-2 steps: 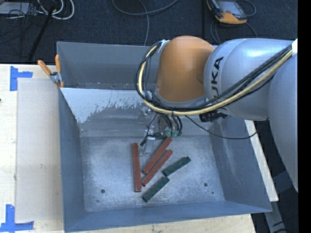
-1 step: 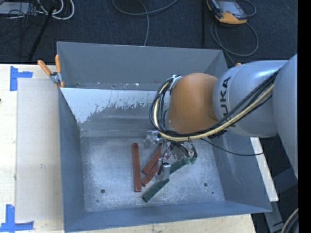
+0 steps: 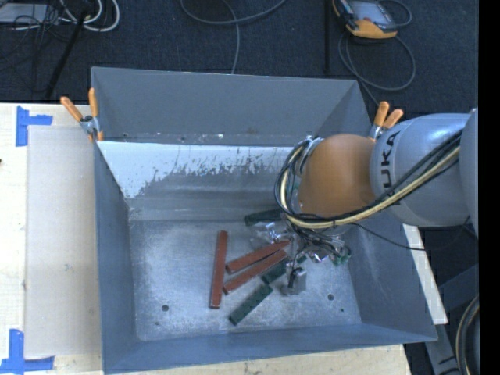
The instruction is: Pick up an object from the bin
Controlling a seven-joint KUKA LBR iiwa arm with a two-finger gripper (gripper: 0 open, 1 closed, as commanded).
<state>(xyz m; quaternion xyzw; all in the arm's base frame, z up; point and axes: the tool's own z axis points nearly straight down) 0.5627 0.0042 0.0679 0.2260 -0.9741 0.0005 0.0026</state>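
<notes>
Right of frame centre: gripper (image 3: 297,276) over brown sticks (image 3: 255,261) and dark green sticks (image 3: 250,306); bare bin (image 3: 168,272) floor to the left; grip state hidden, can't tell.

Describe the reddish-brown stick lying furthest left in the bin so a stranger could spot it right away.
In the grey bin, sticks lie heaped on the floor by the gripper. At the heap's left edge lies one reddish-brown stick. It runs almost straight up and down the view, while its neighbours slant.
</notes>
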